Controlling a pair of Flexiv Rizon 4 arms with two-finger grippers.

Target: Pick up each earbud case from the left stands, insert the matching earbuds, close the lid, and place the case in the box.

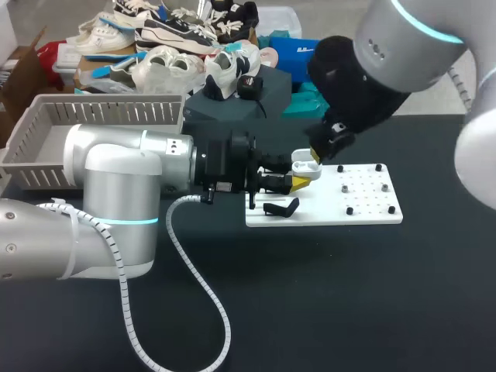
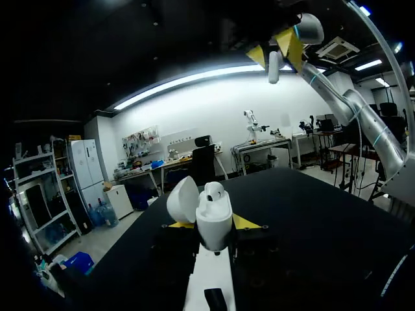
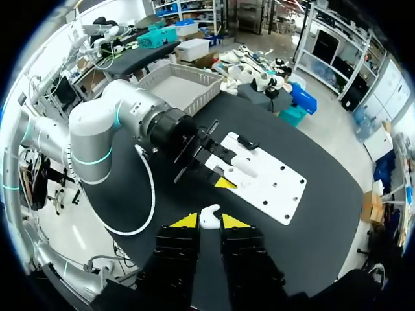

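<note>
My left gripper is shut on a white earbud case and holds it just over the left part of the white stand board. In the left wrist view the case stands upright between the yellow tips, its lid swung open and one earbud seated in it. My right gripper hangs right above the case. Seen from its wrist, this gripper is shut on a small white earbud. The same earbud shows high over the case, pointing down.
A grey basket stands at the back left. The board carries a black stand and several small black pegs. A dark box sits behind the board. My left arm's white cable loops over the near table.
</note>
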